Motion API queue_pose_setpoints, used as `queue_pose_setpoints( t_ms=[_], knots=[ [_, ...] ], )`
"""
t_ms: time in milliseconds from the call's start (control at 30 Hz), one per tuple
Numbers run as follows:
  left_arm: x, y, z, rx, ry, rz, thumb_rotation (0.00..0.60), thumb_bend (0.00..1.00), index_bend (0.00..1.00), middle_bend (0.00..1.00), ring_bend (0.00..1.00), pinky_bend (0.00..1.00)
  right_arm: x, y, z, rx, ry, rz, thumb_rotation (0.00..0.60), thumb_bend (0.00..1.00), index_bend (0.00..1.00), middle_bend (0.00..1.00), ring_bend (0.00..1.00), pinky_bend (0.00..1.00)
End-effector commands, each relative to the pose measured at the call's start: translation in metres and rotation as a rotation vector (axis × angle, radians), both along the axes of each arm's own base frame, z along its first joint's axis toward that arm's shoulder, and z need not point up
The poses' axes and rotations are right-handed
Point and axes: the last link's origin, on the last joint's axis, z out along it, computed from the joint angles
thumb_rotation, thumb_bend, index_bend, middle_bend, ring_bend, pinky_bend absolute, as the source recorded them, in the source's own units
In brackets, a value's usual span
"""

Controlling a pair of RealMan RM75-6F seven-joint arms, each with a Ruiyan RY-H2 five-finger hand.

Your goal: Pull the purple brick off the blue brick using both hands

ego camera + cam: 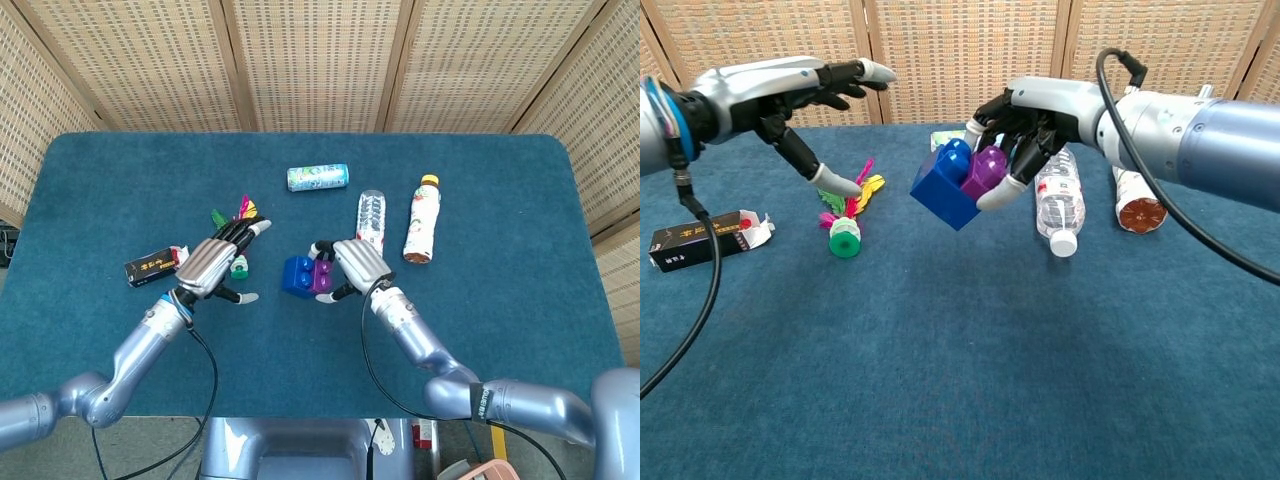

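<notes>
The fingers (992,196) of the right hand (1025,125) curl around the small purple plastic brick (983,171), thumb beneath and the rest over the top, so the brick is held. It sits studded onto one end of the larger blue plastic brick (945,189), and the joined pair hangs tilted in the air above the blue-carpeted table (960,380), near its middle, blue end pointing toward the other hand.

The left hand (805,95) holds nothing. Its fingers (872,70) are stretched out and spread, thumb dropped below, palm facing the bricks but not touching them.

Both bricks look like rigid, light moulded plastic with smooth, slightly glossy faces, so weight should be no trouble; slipping probably is the greater risk. The stud joint likely resists a straight pull and gives more readily to a peeling tilt. The free blue end, with its broad flat sides, seems the best place for the left hand to take hold, thumb against one face and fingers on the opposite.

Beyond them lie a feathered shuttlecock with a green base (846,214), a black carton (704,240), a clear plastic bottle (1059,204), a printed drink bottle (422,221) and a small can (318,177).
</notes>
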Motion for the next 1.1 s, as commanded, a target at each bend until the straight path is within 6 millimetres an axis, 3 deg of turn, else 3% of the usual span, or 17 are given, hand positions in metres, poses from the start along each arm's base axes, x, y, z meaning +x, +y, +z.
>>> queue_pose_setpoints(
  t_ms=[33,633,833,1100],
  knots=[
    [0.008,0.003,-0.01,-0.032,-0.006,0.013,0.6,0.0,0.12,0.14,0.06,0.07,0.004,0.001,-0.004,0.008,-0.011,-0.006,0.6,0.18,0.51,0.55,0.42,0.36],
    [0.028,0.002,-0.039,-0.081,-0.033,0.087,0.6,0.01,0.32,0.32,0.2,0.13,0.018,0.006,-0.017,0.043,-0.051,-0.016,0.6,0.18,0.51,0.55,0.42,0.36],
    [0.03,0.002,-0.046,-0.071,-0.045,0.103,0.6,0.14,0.44,0.42,0.26,0.18,0.02,0.007,-0.017,0.067,-0.103,-0.054,0.6,0.19,0.52,0.55,0.42,0.36],
    [0.028,0.002,-0.049,-0.034,-0.045,0.107,0.6,0.2,0.51,0.48,0.3,0.21,0.02,0.006,-0.011,0.069,-0.118,-0.056,0.6,0.19,0.52,0.55,0.42,0.36]
  ],
)
